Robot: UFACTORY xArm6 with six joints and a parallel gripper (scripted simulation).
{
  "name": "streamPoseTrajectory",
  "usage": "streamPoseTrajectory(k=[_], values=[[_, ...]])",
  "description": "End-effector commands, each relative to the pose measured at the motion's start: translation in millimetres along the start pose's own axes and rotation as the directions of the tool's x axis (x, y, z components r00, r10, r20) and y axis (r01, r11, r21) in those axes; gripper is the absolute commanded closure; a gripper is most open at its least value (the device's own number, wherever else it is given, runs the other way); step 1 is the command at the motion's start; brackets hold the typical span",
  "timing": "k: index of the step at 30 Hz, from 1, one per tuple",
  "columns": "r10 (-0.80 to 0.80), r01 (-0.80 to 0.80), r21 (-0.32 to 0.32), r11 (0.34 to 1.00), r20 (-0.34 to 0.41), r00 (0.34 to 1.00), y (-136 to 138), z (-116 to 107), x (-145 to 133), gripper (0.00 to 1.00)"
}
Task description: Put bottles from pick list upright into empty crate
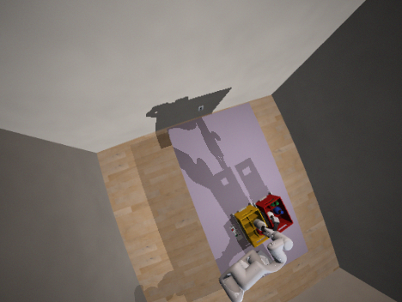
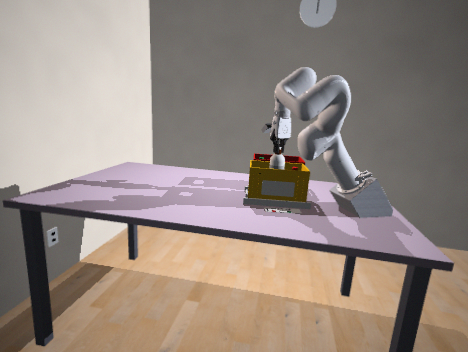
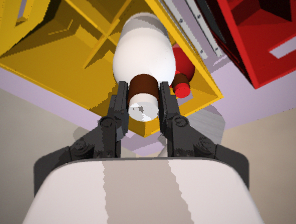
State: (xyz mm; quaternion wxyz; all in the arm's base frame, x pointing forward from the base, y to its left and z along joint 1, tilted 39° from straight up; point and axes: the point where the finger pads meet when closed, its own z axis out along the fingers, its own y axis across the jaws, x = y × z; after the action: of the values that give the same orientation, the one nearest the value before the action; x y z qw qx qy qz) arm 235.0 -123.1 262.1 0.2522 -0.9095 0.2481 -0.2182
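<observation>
A xArm Gripper (image 1: 264, 228) (image 2: 278, 149) (image 3: 143, 92) clenched a white bottle (image 1: 258, 223) (image 2: 277, 161) (image 3: 143, 55) by its brown-banded neck (image 3: 143, 84) above a yellow crate (image 1: 245, 233) (image 2: 255, 185) (image 3: 75, 85). The bottle hung directly below the fingers, close to upright, its lower part hidden by the crate wall in the exterior view; whether it touched the crate floor could not be told. Just beside the gripped bottle, toward the neighboring red crate (image 1: 287, 210) (image 2: 295, 159) (image 3: 250, 65), a red bottle (image 1: 260, 232) (image 2: 295, 168) (image 3: 184, 65) stood in the yellow crate, lower than the gripper. The red crate sat to one side of the gripper, holding green bottles (image 1: 276, 203) (image 2: 261, 158), a blue bottle (image 1: 278, 210) and at least one white one. On the gripper's opposite side, past the yellow crate, the paper pick list (image 1: 234, 231) (image 2: 278, 210) lay on the lavender table (image 1: 266, 141) (image 2: 150, 200), its lines too small to read. Both crates rested below the gripper's wrist, near each other.
</observation>
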Motion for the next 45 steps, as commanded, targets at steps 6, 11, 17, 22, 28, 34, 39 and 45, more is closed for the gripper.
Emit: streamPoseTrajectory(k=[6, 11, 17, 22, 28, 34, 39, 45], values=[[-0.001, 0.001, -0.002, 1.000, -0.003, 1.000, -0.1, 8.1, 1.1, 1.00], [-0.001, 0.001, -0.002, 1.000, -0.003, 1.000, -0.1, 13.1, 1.1, 1.00], [-0.001, 0.001, -0.002, 1.000, -0.003, 1.000, -0.1, 19.1, 1.1, 1.00], [-0.001, 0.001, -0.002, 1.000, -0.003, 1.000, -0.1, 22.1, 1.2, 1.00], [-0.001, 0.001, -0.002, 1.000, -0.003, 1.000, -0.1, 28.1, 1.2, 1.00], [-0.001, 0.001, -0.002, 1.000, -0.003, 1.000, -0.2, 34.1, 1.2, 1.00], [-0.001, 0.001, -0.002, 1.000, -0.003, 1.000, -0.2, 37.1, 1.2, 1.00], [-0.001, 0.001, -0.002, 1.000, -0.003, 1.000, -0.2, 43.1, 1.2, 1.00]])
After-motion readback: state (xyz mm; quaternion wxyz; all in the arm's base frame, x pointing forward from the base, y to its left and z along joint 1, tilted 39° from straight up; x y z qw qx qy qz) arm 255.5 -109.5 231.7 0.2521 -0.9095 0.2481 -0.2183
